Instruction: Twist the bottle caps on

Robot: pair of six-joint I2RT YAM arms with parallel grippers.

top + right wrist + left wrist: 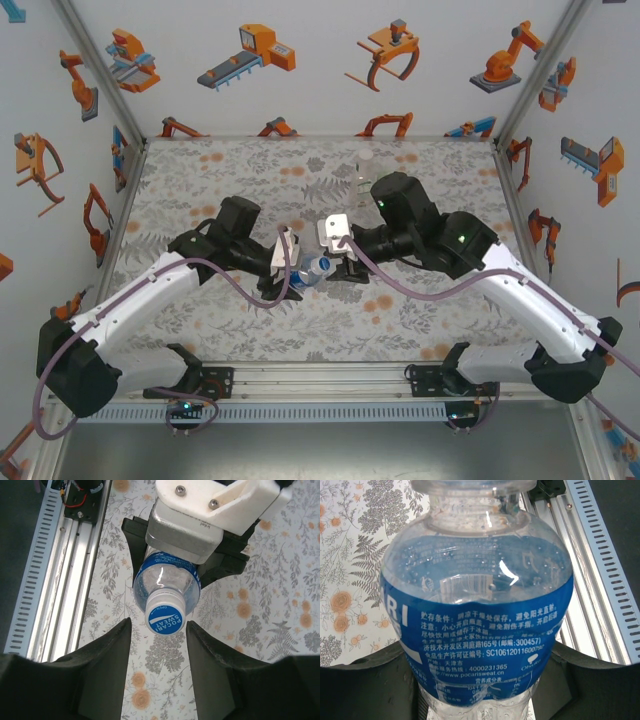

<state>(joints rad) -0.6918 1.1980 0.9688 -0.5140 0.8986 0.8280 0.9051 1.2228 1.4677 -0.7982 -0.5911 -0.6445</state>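
Blue-labelled clear plastic bottle [167,577] is tilted, cap end up, above the floral table [200,180], pinched in my left gripper [480,690]. My right gripper [158,630] reaches in slanting downward, facing its white round cap [164,615] (blue print on top), fingers [105,665] spread either side, not touching.

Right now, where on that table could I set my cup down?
Bare: the far left corner of the table, behind the left arm, and the near strip between the arms and the metal rail. Crowded: the middle, where the left end effector and right end effector meet at the Pocari Sweat bottle; a clear bottle stands behind the right arm.
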